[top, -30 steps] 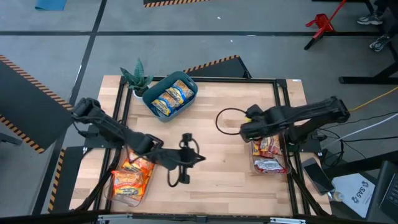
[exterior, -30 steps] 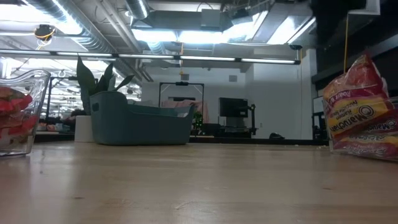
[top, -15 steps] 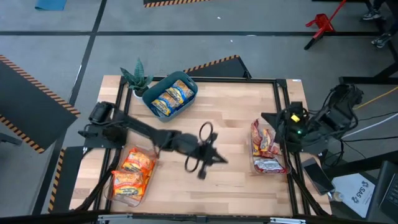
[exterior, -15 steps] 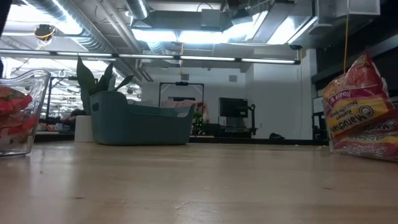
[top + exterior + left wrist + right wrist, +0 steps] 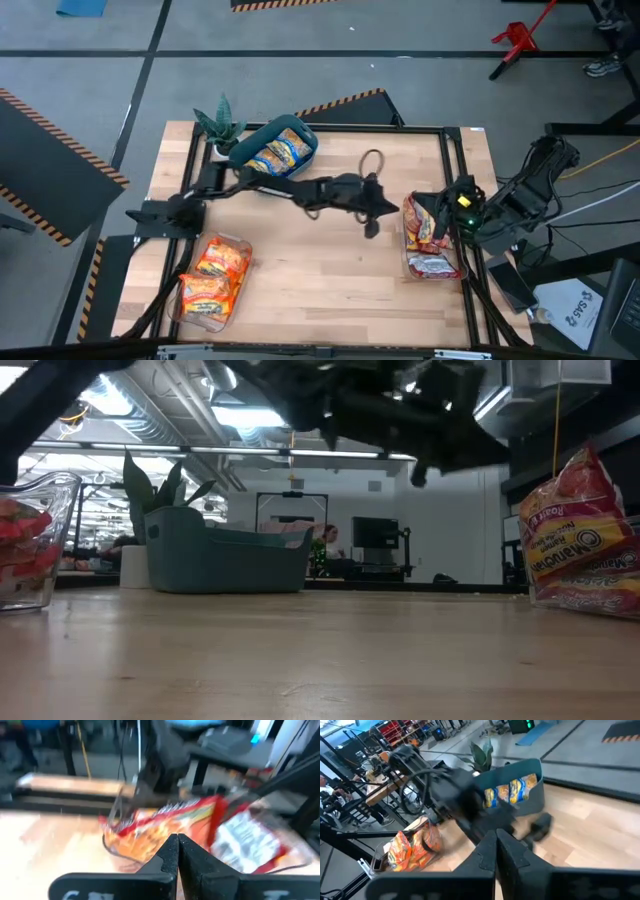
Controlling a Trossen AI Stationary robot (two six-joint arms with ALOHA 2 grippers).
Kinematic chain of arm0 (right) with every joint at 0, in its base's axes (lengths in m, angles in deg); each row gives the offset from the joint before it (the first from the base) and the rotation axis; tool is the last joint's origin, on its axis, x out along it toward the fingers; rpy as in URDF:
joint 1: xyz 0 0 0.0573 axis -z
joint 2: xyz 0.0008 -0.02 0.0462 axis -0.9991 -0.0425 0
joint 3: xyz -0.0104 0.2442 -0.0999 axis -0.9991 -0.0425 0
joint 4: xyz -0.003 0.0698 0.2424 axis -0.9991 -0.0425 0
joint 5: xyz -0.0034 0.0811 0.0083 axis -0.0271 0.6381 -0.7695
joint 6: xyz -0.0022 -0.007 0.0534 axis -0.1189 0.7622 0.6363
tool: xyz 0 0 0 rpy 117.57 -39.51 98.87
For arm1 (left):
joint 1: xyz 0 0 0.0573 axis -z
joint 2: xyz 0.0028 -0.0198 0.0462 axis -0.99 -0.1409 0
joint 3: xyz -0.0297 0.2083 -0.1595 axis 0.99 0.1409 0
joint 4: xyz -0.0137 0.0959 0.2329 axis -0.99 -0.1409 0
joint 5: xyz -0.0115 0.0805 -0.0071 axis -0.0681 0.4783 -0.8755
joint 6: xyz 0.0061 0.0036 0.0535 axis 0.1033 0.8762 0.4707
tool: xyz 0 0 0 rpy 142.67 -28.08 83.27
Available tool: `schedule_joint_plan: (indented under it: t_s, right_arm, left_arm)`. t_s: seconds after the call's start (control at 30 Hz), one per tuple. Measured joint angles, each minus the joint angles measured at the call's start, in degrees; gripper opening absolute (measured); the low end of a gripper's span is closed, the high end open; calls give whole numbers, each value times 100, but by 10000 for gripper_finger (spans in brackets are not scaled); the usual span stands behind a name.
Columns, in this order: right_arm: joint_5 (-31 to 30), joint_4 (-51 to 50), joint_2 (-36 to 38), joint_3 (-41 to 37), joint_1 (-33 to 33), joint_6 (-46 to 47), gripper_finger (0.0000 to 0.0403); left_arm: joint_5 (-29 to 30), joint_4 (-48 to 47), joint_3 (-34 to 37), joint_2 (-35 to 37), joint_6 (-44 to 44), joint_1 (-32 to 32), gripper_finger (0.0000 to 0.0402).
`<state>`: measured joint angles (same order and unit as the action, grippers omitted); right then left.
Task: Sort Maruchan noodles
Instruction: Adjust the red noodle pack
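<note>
From where I sit the left tool (image 5: pixel 372 226) is out over the middle of the table (image 5: pixel 330 280), fingers pressed together with nothing between them, pointing toward the clear tray (image 5: pixel 432 268) at the right edge, where red-white Maruchan noodles (image 5: pixel 428 235) stand and lie piled. In the left wrist view that same tray of red packets (image 5: pixel 200 827) fills the space just past my shut fingertips (image 5: pixel 175 851). The right tool (image 5: pixel 496 845) is held high over the clear tray at the right side of the table, also pinched shut and empty. I judge the step in hand to be a reach for the next packet, so I would spread the fingers before closing in, come down on a flat face of one wrapper instead of a crinkled edge, and take only the top packet so the leaning one does not tip out of the tray. Nearer the front left corner a second clear tray (image 5: pixel 190 312) holds the orange-yellow packets (image 5: pixel 212 280). Farther back, the teal bin (image 5: pixel 307 152) at the rear of the table holds more packets (image 5: pixel 275 157) in orange-yellow and blue-white, with a small green plant (image 5: pixel 220 125) just beside it. The table top is pale wood inside a dark frame, bare between the three piles. Beyond it the low view shows a large workshop hall with ceiling strip lights (image 5: pixel 300 415), and a person (image 5: pixel 325 545) sits far back in it.
</note>
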<state>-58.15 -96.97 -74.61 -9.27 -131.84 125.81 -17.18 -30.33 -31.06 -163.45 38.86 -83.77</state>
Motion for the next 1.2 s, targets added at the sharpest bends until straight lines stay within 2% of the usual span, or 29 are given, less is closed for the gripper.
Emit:
schedule_joint_plan:
  t_s: [0.13,0.33,0.57,0.8,0.87,0.93,1.0,1.07,1.2]
  right_arm:
    - [-39,330,2,0,0,-473,0]
    - [9,585,2,0,0,-794,0]
    - [178,622,2,0,0,-866,0]
    - [179,192,2,0,7,-662,0]
    - [328,-65,-1,0,76,-456,0]
    - [713,-206,-42,2,201,-425,0]
    - [1043,-253,-77,0,284,-373,0]
    - [1186,-331,-87,0,276,-335,0]
    - [1479,-1055,-120,-2,282,180,0]
  left_arm:
    - [13,-1116,-970,-596,9,-53,0]
    - [145,-1336,-1906,-1235,-11,-30,0]
    - [-109,-1470,-3074,-1805,-7,9,0]
    - [-746,-1543,-4031,-2406,-56,92,0]
    - [-743,-2002,-4146,-2374,-100,110,0]
    - [-686,-2967,-4222,-2200,30,127,0]
    - [-418,-3511,-4179,-1939,301,147,0]
    - [-14,-4215,-4180,-1548,530,164,0]
    - [231,-5469,-4225,-826,907,258,0]
